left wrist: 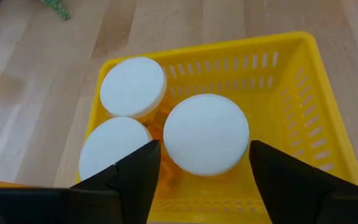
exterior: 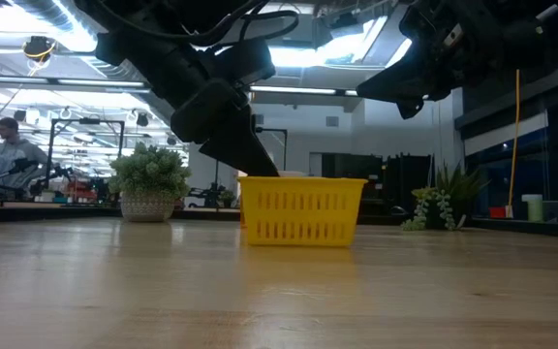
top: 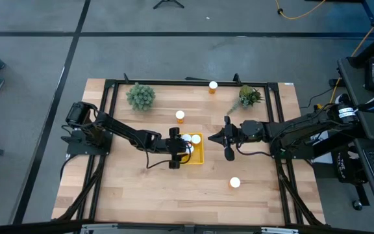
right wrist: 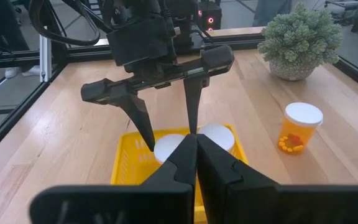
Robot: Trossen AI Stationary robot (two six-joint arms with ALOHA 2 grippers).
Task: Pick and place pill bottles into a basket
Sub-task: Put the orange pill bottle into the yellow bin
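The left hand (left wrist: 201, 171), fingers spread, straddles a pill bottle (left wrist: 206, 134) in the basket (left wrist: 303, 118) (three bottles inside); the right hand (top: 228, 138) waits beside it, shut and empty.

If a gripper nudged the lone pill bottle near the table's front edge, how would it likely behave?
The pill bottle stands upright on bare wood, apart from the basket. It is a small plastic cylinder, so probably light and easy to slide. Pushed high, near its white cap, it may tip; once on its side its round body would likely roll. Its smooth wall may be somewhat slippery between fingers.
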